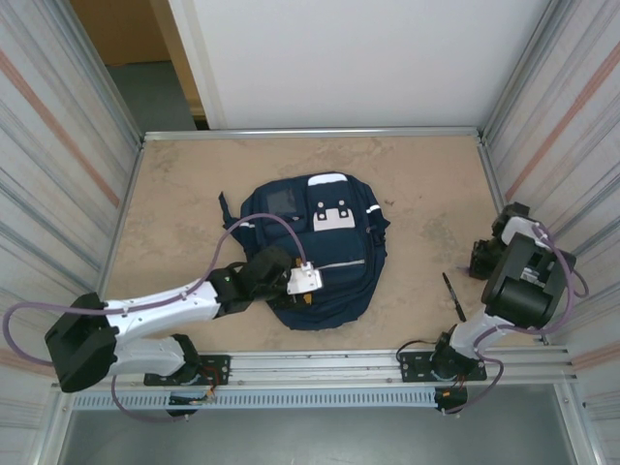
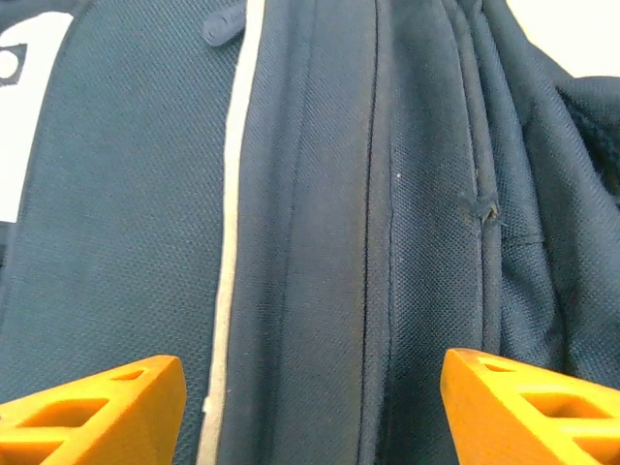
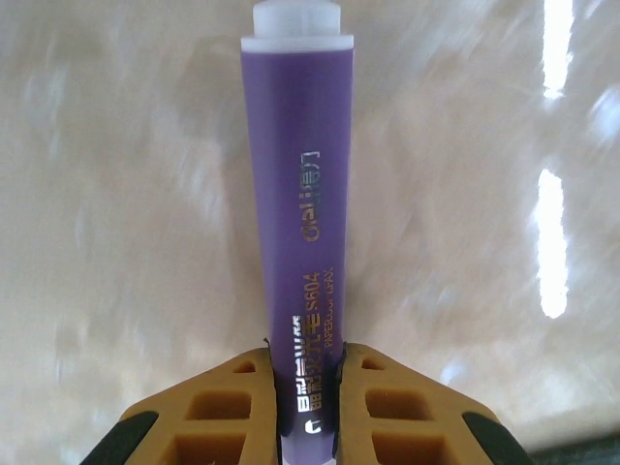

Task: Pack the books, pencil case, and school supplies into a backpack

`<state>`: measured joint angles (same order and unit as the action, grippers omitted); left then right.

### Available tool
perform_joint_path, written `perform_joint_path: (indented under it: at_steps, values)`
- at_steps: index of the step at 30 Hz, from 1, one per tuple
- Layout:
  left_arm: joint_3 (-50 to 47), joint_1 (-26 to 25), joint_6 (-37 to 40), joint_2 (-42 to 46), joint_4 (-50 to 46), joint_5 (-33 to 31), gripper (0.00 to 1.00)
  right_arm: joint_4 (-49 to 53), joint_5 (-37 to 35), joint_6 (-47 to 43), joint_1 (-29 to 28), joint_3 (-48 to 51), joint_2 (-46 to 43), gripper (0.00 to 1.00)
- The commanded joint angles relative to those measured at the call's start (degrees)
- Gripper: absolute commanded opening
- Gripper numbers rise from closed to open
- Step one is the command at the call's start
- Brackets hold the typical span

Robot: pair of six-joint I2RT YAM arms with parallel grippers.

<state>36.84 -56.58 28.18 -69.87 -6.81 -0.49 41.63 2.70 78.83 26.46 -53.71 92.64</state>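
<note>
The navy backpack (image 1: 325, 242) lies flat mid-table with its white patches facing up. My left gripper (image 1: 308, 291) hovers low over its near side. In the left wrist view the left gripper (image 2: 315, 417) is open, its orange fingers (image 2: 97, 407) spread wide above the backpack fabric (image 2: 320, 194) and a white stripe (image 2: 232, 194), holding nothing. My right gripper (image 3: 305, 354) is shut on a purple marker (image 3: 295, 174) with a white cap, over the beige table. The right gripper (image 1: 481, 260) sits at the table's right side. A thin dark pen (image 1: 453, 295) lies nearby. Books and pencil case are out of view.
Corrugated metal walls (image 1: 58, 174) close in the table on the left and right, and a white panel stands at the back. A metal rail (image 1: 320, 366) with both arm bases runs along the near edge. Bare beige tabletop (image 1: 426, 184) surrounds the backpack.
</note>
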Motion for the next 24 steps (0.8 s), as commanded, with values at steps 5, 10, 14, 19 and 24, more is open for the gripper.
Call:
perform_joint_path:
  at_steps: [5,10,14,19,24]
  values:
    - [2.17,0.45,-2.17,-4.66,2.71,-8.5,0.61,2.01,-2.82,-3.85,-14.77,0.1,-10.66,0.04]
    - [4.98,1.74,-3.66,-2.93,0.16,-6.85,0.36,5.0,-7.55,-6.06,-24.58,0.11,-19.79,0.04]
    - [5.41,3.19,-3.56,-0.83,-0.16,-2.25,0.14,4.52,-7.33,-12.24,-31.03,0.67,-27.04,0.0]
    - [7.62,7.39,-3.99,-1.06,-3.38,3.05,0.0,3.09,-5.37,-25.03,-39.29,1.68,-34.46,0.0]
    - [11.72,11.21,-5.94,-0.8,-5.64,9.73,0.0,-4.34,-1.17,-46.98,-50.01,2.38,-40.98,0.01]
